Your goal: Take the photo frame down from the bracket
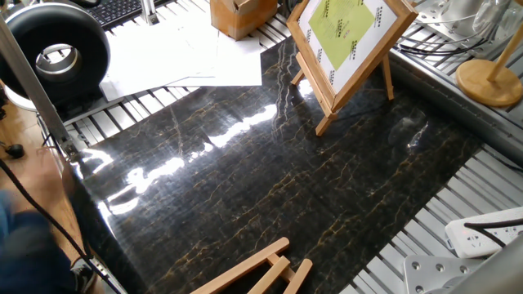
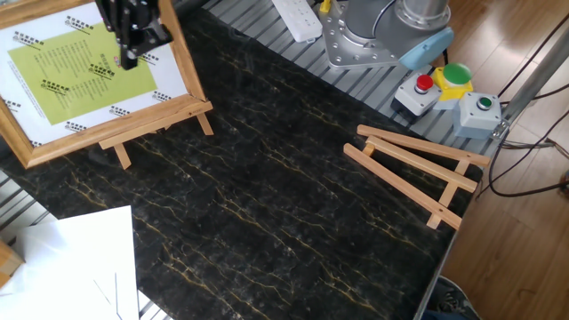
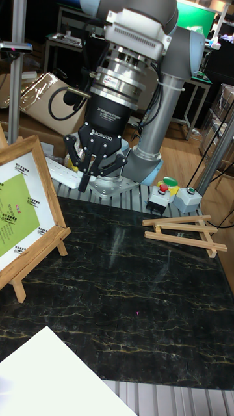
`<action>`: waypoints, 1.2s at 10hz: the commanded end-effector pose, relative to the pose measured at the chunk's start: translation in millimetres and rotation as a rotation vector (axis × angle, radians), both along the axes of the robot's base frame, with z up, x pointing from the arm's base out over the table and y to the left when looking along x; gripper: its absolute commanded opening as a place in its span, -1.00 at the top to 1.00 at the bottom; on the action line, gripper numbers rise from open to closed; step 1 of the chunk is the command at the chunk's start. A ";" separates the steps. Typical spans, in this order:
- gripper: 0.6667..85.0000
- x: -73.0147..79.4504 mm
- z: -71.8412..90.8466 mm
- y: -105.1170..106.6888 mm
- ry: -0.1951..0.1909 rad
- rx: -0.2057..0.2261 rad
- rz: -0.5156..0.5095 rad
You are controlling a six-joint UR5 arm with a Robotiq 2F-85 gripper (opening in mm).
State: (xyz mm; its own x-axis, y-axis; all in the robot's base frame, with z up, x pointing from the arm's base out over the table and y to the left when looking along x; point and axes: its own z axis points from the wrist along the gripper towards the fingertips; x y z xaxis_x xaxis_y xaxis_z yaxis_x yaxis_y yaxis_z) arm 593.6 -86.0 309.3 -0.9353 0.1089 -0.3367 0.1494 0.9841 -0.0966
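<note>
Nearest the camera in the tall fixed view, a white sheet (image 3: pixel 58 377) lies on the corner of the dark marbled table top (image 3: pixel 136 286). Same sheet visible in the other fixed view.

Mid-table, right side: a flat-folded wooden easel (image 3: pixel 185 233) lies on the marble, well apart from everything else. Behind it, off the marble edge, a button box (image 2: pixel 449 89) with red and green buttons sits beside the arm's base (image 2: pixel 373 31).

Left side: the photo frame (image 3: pixel 23 211) sits on the bracket (image 2: pixel 164 124), bottom edge on the ledge bar, leaning back. One fixed view confirms it: frame tilted on the slanted legs, feet on the marble. Not yet taken down.

The gripper (image 3: pixel 91 170) hangs above and just to the right of the frame's upper right corner. In the other fixed view it overlaps the frame's right part; contact cannot be told. Fingers (image 3: pixel 83 179) point down, jaws shut, nothing between them.

Far side: a white power strip (image 2: pixel 296 18) lies on the slatted surface behind the marble.
</note>
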 end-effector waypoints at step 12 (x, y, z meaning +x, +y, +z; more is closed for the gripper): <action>0.15 -62.1 53.2 -47.9 0.083 0.118 0.161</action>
State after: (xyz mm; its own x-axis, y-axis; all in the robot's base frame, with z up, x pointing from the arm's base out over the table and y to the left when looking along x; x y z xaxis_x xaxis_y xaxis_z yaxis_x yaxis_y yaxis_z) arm 541.4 -129.3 354.9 -0.9711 -0.0006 -0.2385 0.0050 0.9997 -0.0232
